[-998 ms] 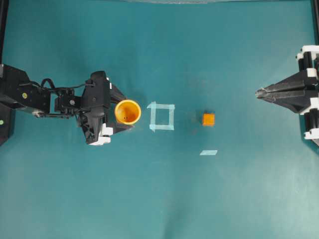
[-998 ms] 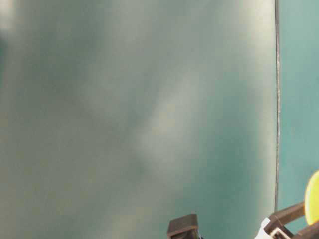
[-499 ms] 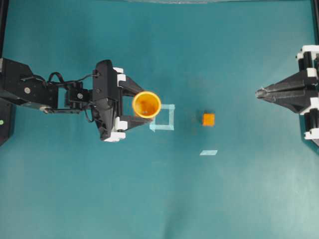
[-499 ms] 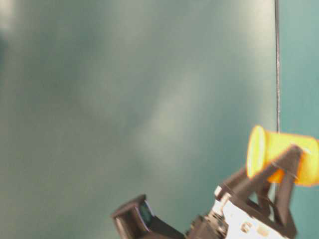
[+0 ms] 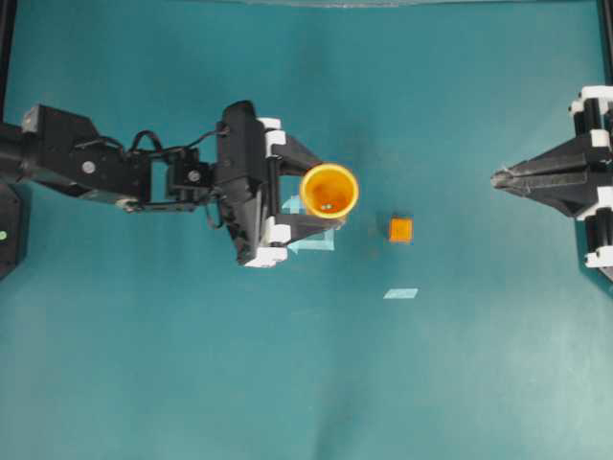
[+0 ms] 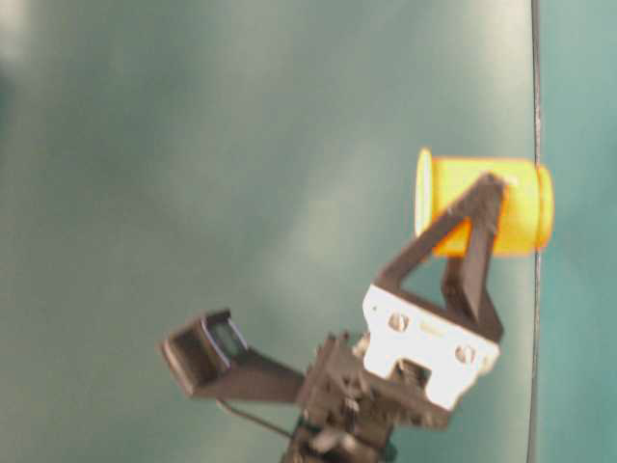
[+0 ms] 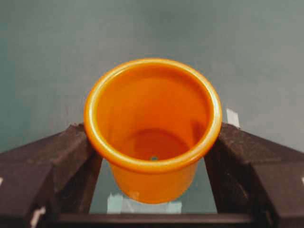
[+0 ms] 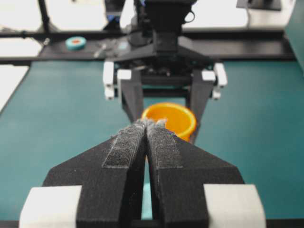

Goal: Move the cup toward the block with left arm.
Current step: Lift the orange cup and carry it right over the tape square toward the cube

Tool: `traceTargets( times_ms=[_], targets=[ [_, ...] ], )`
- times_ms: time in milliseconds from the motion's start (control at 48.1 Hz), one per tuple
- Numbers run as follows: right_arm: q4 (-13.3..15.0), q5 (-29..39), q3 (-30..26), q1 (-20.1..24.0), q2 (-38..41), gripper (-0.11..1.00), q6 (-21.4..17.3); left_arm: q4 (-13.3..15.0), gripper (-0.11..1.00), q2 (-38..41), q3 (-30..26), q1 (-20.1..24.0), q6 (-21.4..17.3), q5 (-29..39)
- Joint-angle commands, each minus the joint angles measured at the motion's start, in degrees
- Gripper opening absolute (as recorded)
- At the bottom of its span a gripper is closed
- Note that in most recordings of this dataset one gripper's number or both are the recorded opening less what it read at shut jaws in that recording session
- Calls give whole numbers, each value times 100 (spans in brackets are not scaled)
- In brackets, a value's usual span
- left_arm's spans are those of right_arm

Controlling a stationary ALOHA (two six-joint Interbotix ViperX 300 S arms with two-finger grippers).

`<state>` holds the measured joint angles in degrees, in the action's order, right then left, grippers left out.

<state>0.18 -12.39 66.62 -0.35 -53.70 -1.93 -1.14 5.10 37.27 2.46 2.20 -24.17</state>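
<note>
The yellow-orange cup (image 5: 329, 190) is upright between the two black fingers of my left gripper (image 5: 330, 195), which is shut on its sides just under the rim. The cup (image 6: 487, 205) hangs clear of the table, over the right part of a tape square. In the left wrist view the cup (image 7: 152, 128) fills the middle, with a finger (image 7: 61, 156) pressed on each side. The small orange block (image 5: 400, 229) lies on the mat a short way right of the cup and slightly nearer. My right gripper (image 5: 495, 178) rests shut and empty at the far right, pointing at the cup (image 8: 171, 118).
A pale blue tape square (image 5: 311, 240) lies partly under the left gripper. A short tape strip (image 5: 400, 293) sits in front of the block. The teal mat (image 5: 306, 383) stretches around them. Black frame rails run along the left and right edges.
My left arm has carried the cup to the right, from left of the tape square to over its right side, lifting it off the table. The block and right gripper have not moved.
</note>
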Motion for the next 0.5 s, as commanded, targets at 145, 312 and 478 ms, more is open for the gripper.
traceTargets(
  times_ms=[145, 312, 478],
  targets=[
    [0, -26, -167, 0, 9, 0, 0, -18, 63, 141, -606, -9, -18, 475],
    [0, -18, -167, 0, 9, 0, 0, -18, 63, 255, -853, -9, -18, 580],
    [0, -26, -167, 0, 9, 0, 0, -18, 63, 299, -967, -18, -18, 580]
  ],
)
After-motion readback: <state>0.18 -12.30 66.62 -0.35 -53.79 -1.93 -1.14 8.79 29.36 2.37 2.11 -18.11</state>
